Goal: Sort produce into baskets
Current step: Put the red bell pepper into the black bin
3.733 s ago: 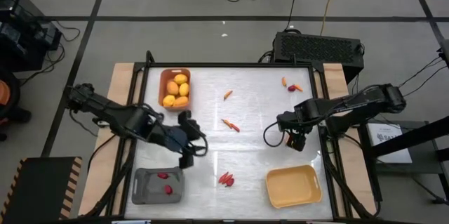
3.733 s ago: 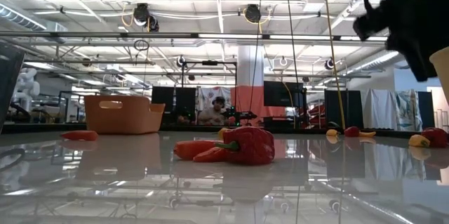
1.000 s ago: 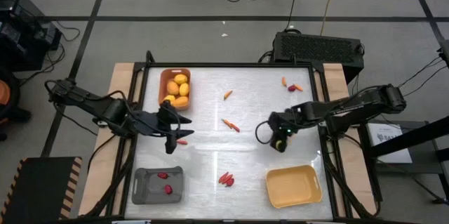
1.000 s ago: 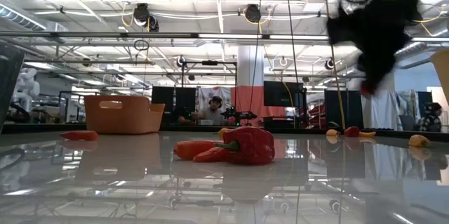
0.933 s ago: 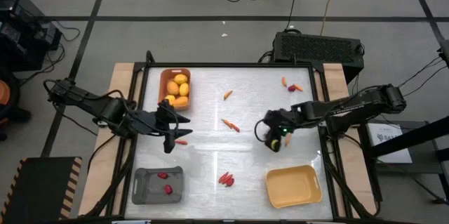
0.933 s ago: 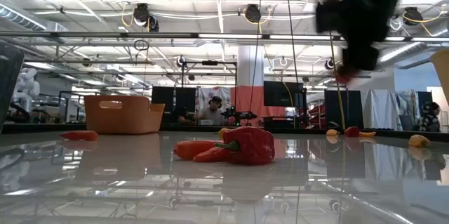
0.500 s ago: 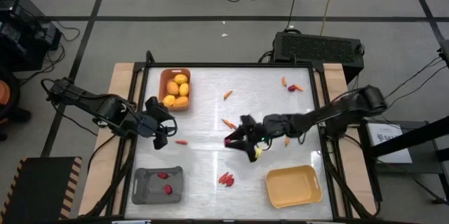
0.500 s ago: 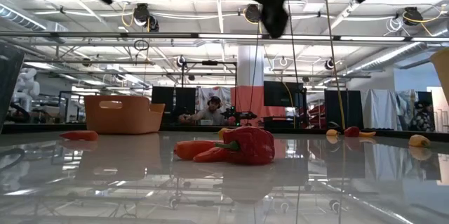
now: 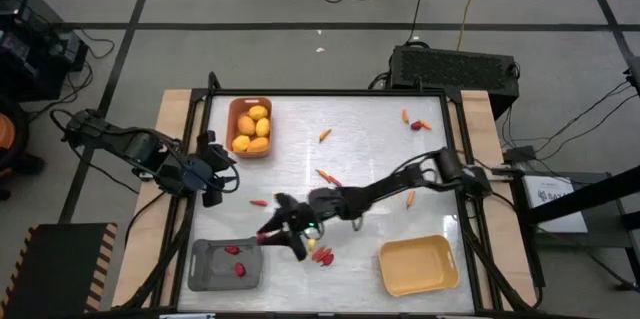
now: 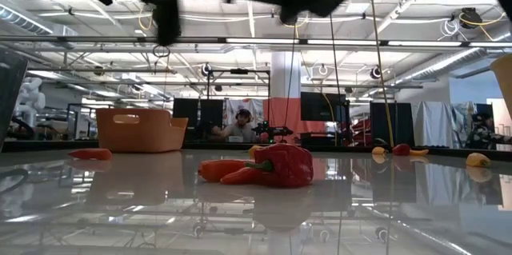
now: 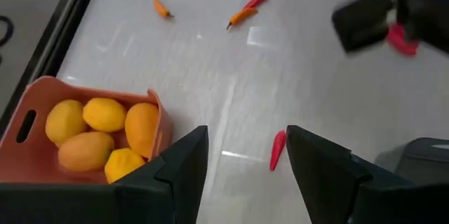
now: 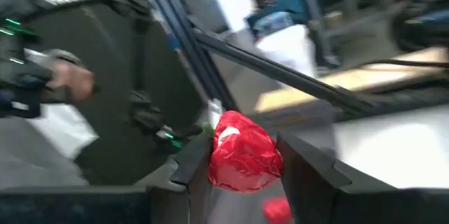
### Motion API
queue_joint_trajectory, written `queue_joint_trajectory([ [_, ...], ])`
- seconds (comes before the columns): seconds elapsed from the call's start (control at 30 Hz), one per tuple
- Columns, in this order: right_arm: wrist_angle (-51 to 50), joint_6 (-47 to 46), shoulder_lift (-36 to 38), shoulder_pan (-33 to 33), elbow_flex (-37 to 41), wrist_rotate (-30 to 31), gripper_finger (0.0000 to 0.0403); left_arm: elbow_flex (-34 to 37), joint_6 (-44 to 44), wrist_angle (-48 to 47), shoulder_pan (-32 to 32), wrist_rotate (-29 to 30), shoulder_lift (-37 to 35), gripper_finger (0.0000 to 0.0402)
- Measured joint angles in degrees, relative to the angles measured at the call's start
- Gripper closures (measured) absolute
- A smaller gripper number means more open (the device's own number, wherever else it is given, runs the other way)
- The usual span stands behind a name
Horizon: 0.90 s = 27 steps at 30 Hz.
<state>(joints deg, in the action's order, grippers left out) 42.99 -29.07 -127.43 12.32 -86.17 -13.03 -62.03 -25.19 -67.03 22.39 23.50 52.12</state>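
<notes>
Now the right gripper [image 9: 268, 236] sits low and left of centre in the high view, its arm stretched right across the table, and its wrist view shows its fingers [image 12: 306, 171] clenched on a red chilli-like piece [image 12: 243, 152]. It is just above the upper right corner of the grey basket [image 9: 205, 270], which holds two red pieces [image 9: 236, 260]. Beside the gripper lie more red pieces [image 9: 322, 255] on the white table [image 9: 380, 149]; in the low view they fill the middle as a red pepper-like lump [image 10: 282, 165] with a carrot-like stick [image 10: 220, 169] touching it. The left gripper [image 9: 213, 181] sits at the left table edge, below the orange-brown basket [image 9: 235, 109] of lemon-like fruits [image 9: 252, 129]; its fingers [image 11: 175, 171] stand apart, grasping nothing, with a small red chilli [image 11: 278, 149] on the table just to the right of them. Other carrot-like sticks [image 9: 328, 176] lie around the centre and a few more pieces [image 9: 414, 121] in the upper right. The yellow basket [image 9: 418, 265] sits at lower right. Half a second earlier the right gripper was near the table's centre; it has since swept to the lower left, and the left gripper has drawn back a little toward the left edge.
</notes>
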Motion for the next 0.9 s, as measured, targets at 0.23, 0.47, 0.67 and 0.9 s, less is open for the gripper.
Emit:
queue_joint_trajectory([
  [0.23, -2.70, -1.53, -10.62, -0.30, -14.98, -7.11, 0.0261, 0.01, -3.26, 0.11, 0.39, -2.37, -3.47, 0.0201],
  [0.47, -9.81, -1.53, -17.03, -1.07, -27.57, -12.66, 0.0261, 0.01, -6.43, 0.09, 3.17, -2.48, -6.60, 0.0201],
  [0.67, -18.16, 0.56, -17.67, -2.18, -30.69, -14.37, 0.0261, 0.05, -7.74, 0.18, 5.07, -0.37, -8.52, 0.0201],
  [0.9, -19.16, 0.97, -17.67, -2.52, -30.78, -14.39, 0.0230, 5.03, -9.25, 3.87, 6.05, 1.20, -9.91, 0.0201],
])
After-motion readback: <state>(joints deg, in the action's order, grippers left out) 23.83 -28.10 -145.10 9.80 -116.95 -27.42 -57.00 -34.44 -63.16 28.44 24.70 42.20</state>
